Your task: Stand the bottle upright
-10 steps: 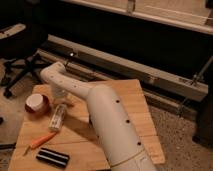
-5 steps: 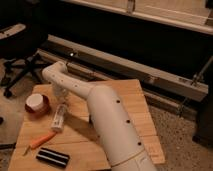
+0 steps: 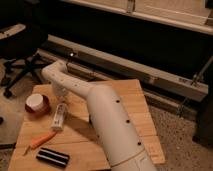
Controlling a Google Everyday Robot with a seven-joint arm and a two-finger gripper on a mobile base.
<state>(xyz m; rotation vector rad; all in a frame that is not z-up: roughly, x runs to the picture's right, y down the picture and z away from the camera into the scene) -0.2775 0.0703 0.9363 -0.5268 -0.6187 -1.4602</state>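
Observation:
The slim white bottle (image 3: 58, 118) lies on its side on the wooden table (image 3: 132, 107), left of centre, its long axis running roughly toward and away from me. My gripper (image 3: 60, 96) hangs from the white arm's elbow just above the bottle's far end, close to it. The arm (image 3: 105, 120) reaches in from the lower right and covers the table's middle.
A round red-and-white bowl (image 3: 36, 104) sits left of the bottle. An orange carrot-shaped item (image 3: 41, 140) and a black oblong object (image 3: 52, 157) lie near the front left. An office chair (image 3: 20, 55) stands behind the table at the left.
The bottle and gripper stay in nearly the same place. The gripper has closed its fingers over the bottle's far end.

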